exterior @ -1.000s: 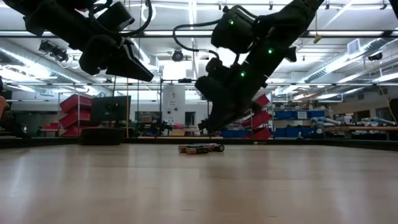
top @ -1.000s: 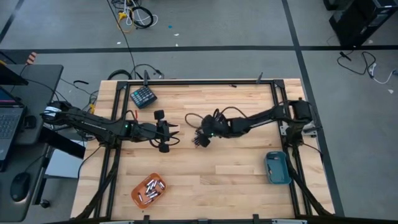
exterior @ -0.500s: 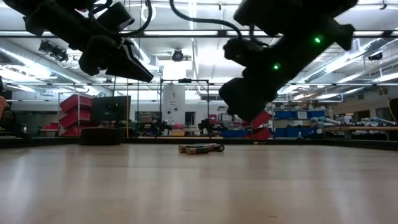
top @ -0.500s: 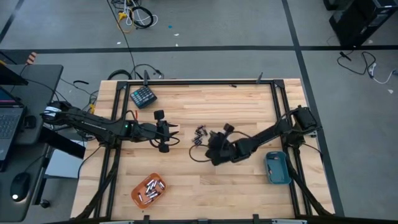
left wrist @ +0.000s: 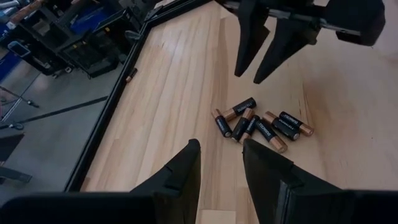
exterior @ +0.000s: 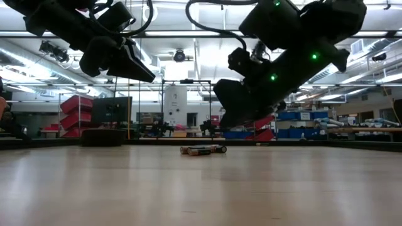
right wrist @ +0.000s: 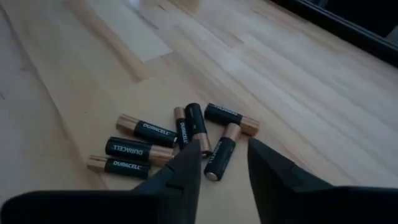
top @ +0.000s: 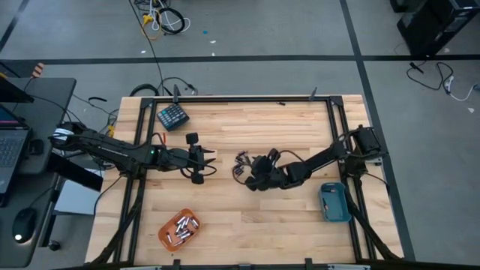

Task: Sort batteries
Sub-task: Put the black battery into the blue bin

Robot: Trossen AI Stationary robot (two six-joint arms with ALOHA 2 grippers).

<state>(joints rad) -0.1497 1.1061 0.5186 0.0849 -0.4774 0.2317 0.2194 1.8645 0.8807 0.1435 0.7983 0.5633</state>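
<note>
centrally, on the table (top: 300, 217), a cluster of loose batteries (top: 241, 159) lies flat. right gripper (top: 253, 178) hovers just beside it, fingers apart and empty. left gripper (top: 212, 160) waits nearby, fingers apart, empty. more batteries fill an orange tray (top: 166, 227); a blue tray (top: 333, 212) sits apart.

hidden: low view, far batteries (exterior: 202, 149) merge into one dark strip, count unclear | too small: high view, cells in orange tray (top: 180, 229) uncountable, blue tray (top: 334, 202) contents unreadable | cut off: laptop (top: 9, 142) at frame edge
</note>
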